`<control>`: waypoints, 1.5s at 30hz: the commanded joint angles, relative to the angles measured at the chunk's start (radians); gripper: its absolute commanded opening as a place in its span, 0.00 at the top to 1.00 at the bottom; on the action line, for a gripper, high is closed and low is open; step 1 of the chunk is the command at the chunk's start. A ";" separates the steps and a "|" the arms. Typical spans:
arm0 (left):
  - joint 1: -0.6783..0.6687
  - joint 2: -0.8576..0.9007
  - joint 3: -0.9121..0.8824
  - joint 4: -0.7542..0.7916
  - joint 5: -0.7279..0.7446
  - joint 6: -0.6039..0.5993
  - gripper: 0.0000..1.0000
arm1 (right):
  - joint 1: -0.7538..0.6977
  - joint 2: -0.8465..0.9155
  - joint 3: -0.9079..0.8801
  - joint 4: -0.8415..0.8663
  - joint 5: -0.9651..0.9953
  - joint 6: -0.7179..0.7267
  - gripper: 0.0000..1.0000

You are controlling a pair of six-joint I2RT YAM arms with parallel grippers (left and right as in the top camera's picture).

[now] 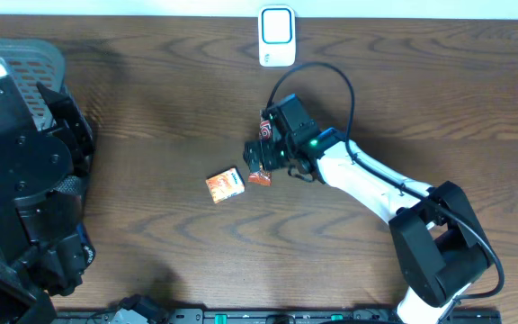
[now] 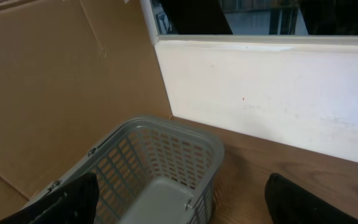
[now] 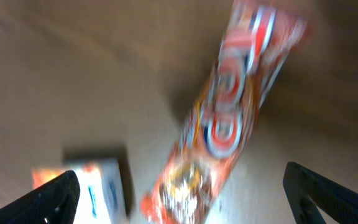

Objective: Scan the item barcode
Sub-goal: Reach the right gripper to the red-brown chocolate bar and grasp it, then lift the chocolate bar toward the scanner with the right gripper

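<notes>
While the right claw [image 3: 180, 186] stands wide open over the table [image 1: 151, 108], the red snack packet [image 3: 229, 118] sits between its fingers, ungripped, just right of the small orange box [image 1: 226, 184]. Well left of that box, the left claw [image 2: 179, 199] gapes empty above a grey basket [image 2: 160, 155].

Even light — heavy right-wrist blur

A long orange-red snack packet [image 1: 259, 178] with round red, white and blue logos is near the middle of the brown tabletop [image 1: 151, 108], blurred up close. A white barcode scanner [image 1: 277, 36] sits at the far edge, well apart.
</notes>
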 commanded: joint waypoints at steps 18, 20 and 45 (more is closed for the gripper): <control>0.004 -0.003 0.001 0.000 -0.006 -0.005 0.14 | -0.224 0.307 0.033 0.364 -0.460 -0.235 0.01; 0.004 -0.003 0.001 0.000 -0.006 -0.005 0.14 | -0.223 0.349 0.048 0.365 -0.481 -0.247 0.01; 0.004 -0.003 0.001 0.000 -0.006 -0.005 0.14 | -0.288 0.386 0.098 0.190 -0.516 -0.430 0.99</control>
